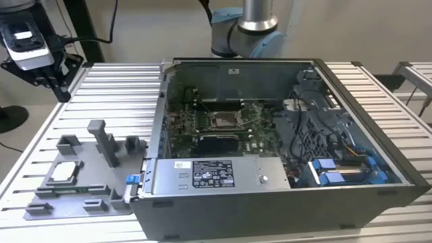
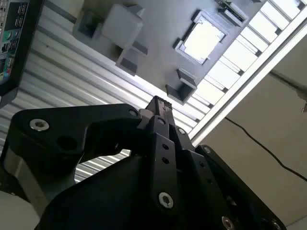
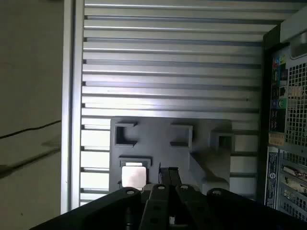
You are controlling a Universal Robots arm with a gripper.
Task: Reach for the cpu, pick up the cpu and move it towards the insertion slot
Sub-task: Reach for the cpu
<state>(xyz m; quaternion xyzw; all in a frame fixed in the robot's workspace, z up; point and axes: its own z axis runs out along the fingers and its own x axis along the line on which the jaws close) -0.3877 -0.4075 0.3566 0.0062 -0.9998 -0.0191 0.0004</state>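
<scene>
Gripper (image 2: 158,101) hangs well clear of the grey fixture plate (image 1: 74,200), fingers pressed together, holding nothing.
The cpu (image 1: 64,172) lies flat in a nest on that plate.

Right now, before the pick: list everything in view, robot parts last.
cpu: one, silver-grey, seated in a holder on the fixture plate.
fixture plate: one, grey, with blocks and posts, on the table at the exterior view's left.
computer case: one, grey, open, on the table beside the plate.
insertion slot: one, silver frame with a dark centre, on the green board inside the case.
power supply box: one, grey with a white label, at the case's near wall.
table: one, silver, slatted.
arm: one, silver and blue-grey, behind the case.
gripper: one, black, above the plate, apart from the cpu, empty.
</scene>
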